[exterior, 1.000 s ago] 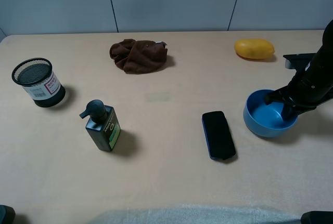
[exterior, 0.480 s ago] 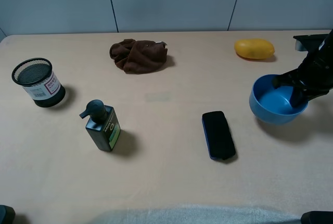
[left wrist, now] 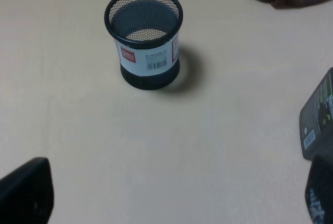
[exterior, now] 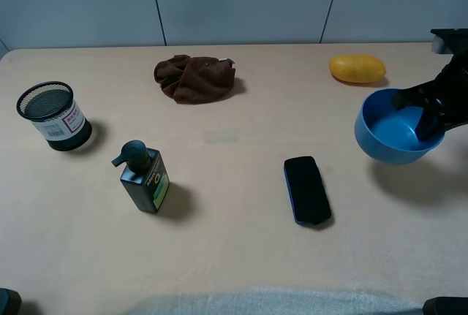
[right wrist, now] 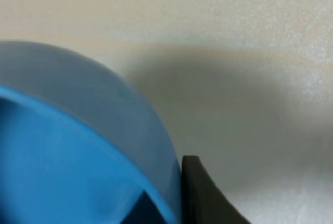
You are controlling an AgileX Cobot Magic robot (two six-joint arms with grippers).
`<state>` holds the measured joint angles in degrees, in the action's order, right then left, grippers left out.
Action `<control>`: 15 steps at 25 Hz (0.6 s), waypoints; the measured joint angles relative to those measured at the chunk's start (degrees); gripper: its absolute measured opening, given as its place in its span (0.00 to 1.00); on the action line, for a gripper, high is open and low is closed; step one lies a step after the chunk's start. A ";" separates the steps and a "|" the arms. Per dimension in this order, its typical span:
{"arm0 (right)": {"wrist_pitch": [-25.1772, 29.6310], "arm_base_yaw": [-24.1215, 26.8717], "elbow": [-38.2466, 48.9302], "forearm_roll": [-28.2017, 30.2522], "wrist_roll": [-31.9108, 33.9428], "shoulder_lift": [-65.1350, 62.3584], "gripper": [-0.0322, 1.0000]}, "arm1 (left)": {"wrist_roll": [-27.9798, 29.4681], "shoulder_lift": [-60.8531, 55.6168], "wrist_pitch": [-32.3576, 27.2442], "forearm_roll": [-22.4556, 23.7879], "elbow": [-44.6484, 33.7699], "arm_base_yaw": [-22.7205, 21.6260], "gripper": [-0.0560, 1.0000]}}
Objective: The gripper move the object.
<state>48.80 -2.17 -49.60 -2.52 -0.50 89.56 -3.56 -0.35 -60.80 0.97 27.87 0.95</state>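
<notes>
The blue bowl hangs above the table at the right, tilted, its shadow on the tabletop below it. My right gripper is shut on the bowl's far-right rim, one finger inside and one outside. In the right wrist view the bowl fills the lower left, with a dark finger against its outer wall. My left gripper is open and empty, high at the near left; its fingertips frame a mesh cup.
A black phone lies to the left of the bowl. A yellow fruit sits at the back right. A brown cloth, a black mesh cup and a dark pump bottle stand further left.
The right gripper has lifted the blue bowl off the table and carried it almost straight up. The left arm has not moved.
</notes>
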 joint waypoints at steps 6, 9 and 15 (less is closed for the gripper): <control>1.90 -2.33 -1.30 -1.39 -0.71 -0.05 0.01 | 0.00 0.00 0.00 0.00 0.00 0.00 0.98; 3.53 -5.83 -4.49 -1.45 -0.83 -0.05 0.01 | 0.00 0.00 0.00 0.00 0.00 0.00 0.98; 6.18 -11.27 -11.07 -1.79 0.50 0.00 0.01 | 0.00 0.00 0.00 0.00 0.00 0.00 0.98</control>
<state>54.98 -13.44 -60.67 -4.30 0.00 89.56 -3.56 -0.35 -60.80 0.97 27.87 0.95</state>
